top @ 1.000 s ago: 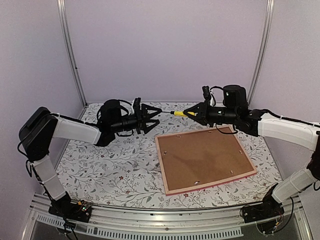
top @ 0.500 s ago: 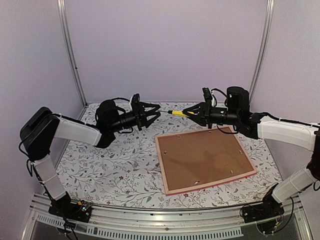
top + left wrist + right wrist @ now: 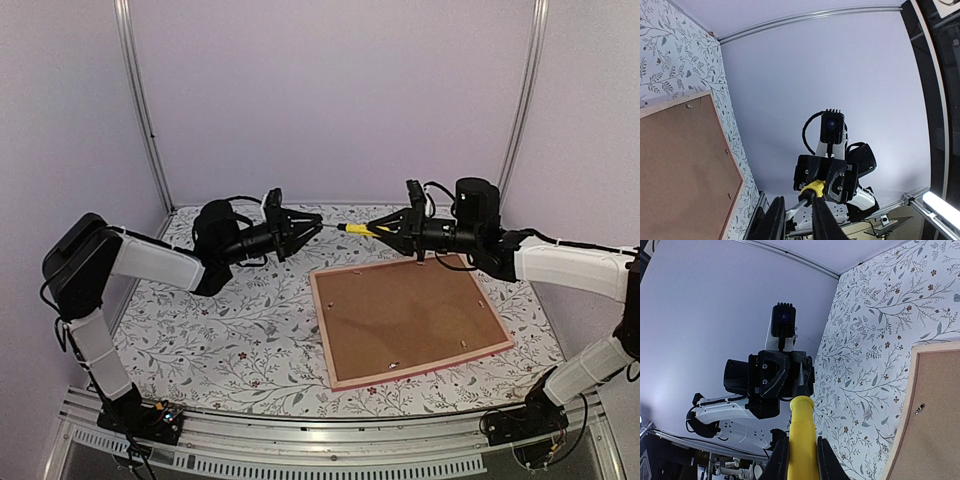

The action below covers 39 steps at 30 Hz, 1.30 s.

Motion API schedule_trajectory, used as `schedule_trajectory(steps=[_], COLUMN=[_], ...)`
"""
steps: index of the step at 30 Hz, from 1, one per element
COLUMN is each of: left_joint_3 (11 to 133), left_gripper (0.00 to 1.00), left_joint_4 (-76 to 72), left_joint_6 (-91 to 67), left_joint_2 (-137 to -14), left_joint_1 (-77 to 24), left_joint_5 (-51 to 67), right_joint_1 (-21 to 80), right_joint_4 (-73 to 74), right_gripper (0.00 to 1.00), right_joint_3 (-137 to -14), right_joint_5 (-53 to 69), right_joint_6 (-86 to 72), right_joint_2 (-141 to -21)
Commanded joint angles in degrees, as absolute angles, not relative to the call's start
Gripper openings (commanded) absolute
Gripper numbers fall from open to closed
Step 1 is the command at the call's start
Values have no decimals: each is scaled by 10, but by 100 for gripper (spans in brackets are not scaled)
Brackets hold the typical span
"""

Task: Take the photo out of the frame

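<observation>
Mid-air handover of screwdriver (image 3: 802, 420); frame (image 3: 321, 325) face-down, near right.
The right gripper (image 3: 800, 456) pinches the yellow handle; left gripper (image 3: 797, 226) jaws stand close about the shaft, grip unclear. Backing board (image 3: 405, 315) faces up, photo hidden beneath: likely light, creasable; take by its border.

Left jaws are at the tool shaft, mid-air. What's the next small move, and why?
Probably finish closing the left gripper on the shaft of the yellow-handled tool. Its jaws straddle the shaft with gaps showing, while the right gripper clamps the handle. The right should let go only after that.
</observation>
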<state>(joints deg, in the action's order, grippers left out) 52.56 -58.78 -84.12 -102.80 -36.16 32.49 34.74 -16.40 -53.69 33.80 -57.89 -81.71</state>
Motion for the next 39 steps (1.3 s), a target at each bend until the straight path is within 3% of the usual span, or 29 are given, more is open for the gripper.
schedule_trajectory(steps=[1,9,15,26,31,39], left_joint_3=[542,551,555,558,555,540], left_gripper=[21,12,1,0,0,0], left_joint_4=[-589,-581,-575,-558,-554,-537], left_joint_6=[-834,-831,-830,-821,-818,-805], left_joint_2=[-1038,-1038,-1038,-1034,-1030,-1012], left_joint_1=[-367,-368,-368,-366,-361,-343], left_joint_5=[332,334,338,335,334,328], right_joint_1=[341,338,337,336,336,335], right_joint_4=[-185,-187,-190,-188,-187,-175], right_gripper=[0,0,0,2,20,67], right_joint_3=[-527,-524,-524,-521,-518,-517], right_joint_5=[348,351,354,349,346,335], right_joint_6=[-584,-586,-586,-578,-572,-558], right_joint_2=[-804,-800,-802,-802,-803,-800])
